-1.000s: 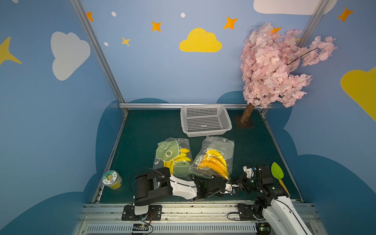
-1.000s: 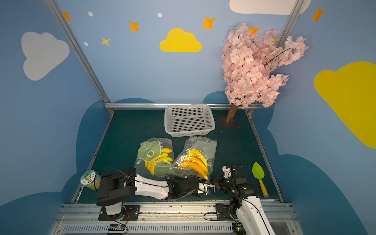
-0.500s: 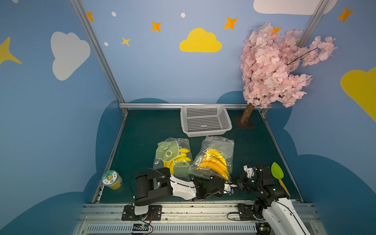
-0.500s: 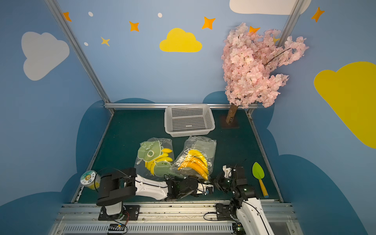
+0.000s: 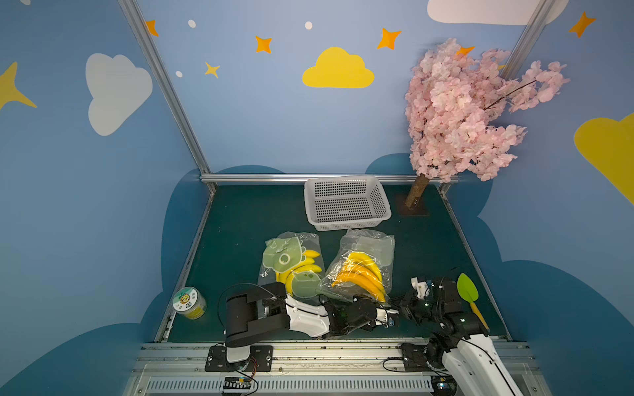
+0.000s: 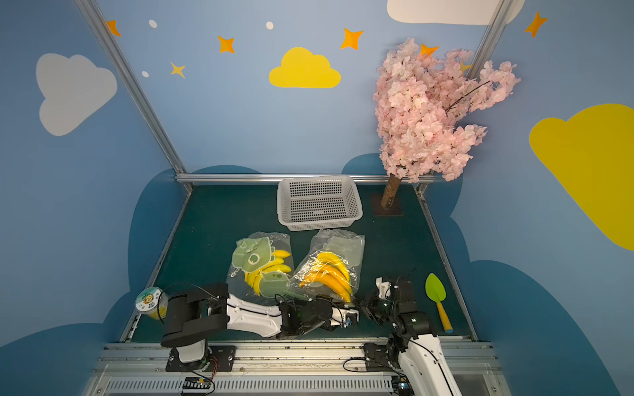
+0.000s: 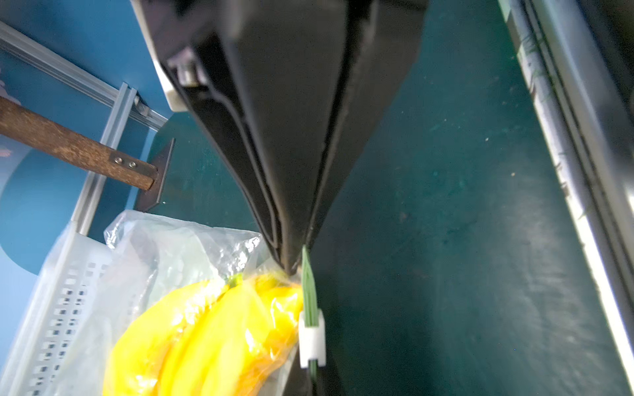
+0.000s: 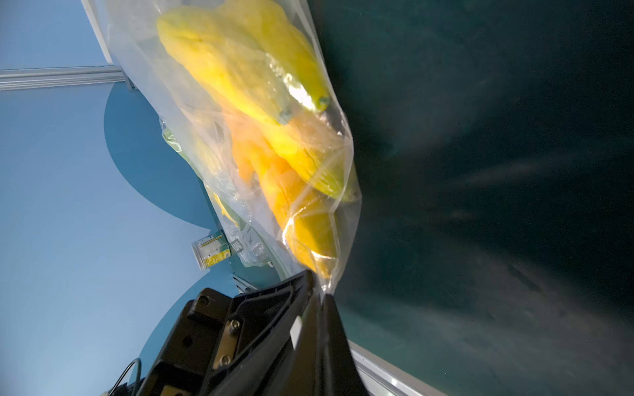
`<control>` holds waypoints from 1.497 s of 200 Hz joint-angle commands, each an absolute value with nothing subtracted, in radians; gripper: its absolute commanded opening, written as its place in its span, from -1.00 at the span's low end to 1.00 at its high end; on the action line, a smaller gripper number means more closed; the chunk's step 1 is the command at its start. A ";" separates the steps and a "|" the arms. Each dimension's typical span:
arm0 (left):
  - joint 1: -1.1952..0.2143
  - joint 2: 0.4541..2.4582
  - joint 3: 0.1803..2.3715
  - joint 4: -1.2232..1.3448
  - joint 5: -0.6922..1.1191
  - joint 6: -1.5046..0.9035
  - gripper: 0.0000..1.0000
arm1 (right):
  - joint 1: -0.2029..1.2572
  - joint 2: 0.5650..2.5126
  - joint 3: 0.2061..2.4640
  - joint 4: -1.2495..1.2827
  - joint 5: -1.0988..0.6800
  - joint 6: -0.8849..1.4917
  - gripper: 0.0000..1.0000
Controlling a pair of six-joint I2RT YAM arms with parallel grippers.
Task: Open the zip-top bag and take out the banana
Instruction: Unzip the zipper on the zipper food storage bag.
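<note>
The left gripper (image 7: 291, 269) has drawn its jaws together on the green zip strip (image 7: 307, 291) of the zip-top bag (image 7: 178, 247), just beside the white slider (image 7: 311, 337). A second ago they stood slightly apart.

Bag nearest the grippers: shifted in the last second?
No. The zip-top bag lies in the same spot just in front of the basket in both top views.

Clear zip-top bag (image 5: 372, 247): thin plastic film, glossy and crinkled. Dark green surface (image 5: 240, 240): matt, finely speckled. White basket (image 5: 376, 200): perforated plastic, semi-matt; tree trunk (image 5: 415, 192): rough brown wood; frame rail (image 5: 291, 177): smooth bare metal.
</note>
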State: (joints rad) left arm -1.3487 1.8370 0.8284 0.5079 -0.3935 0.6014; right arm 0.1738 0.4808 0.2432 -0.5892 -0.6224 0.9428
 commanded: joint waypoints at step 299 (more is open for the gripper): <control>-0.938 1.546 0.881 0.198 0.294 0.183 -0.95 | 0.331 0.677 0.294 0.074 -0.672 0.175 -0.06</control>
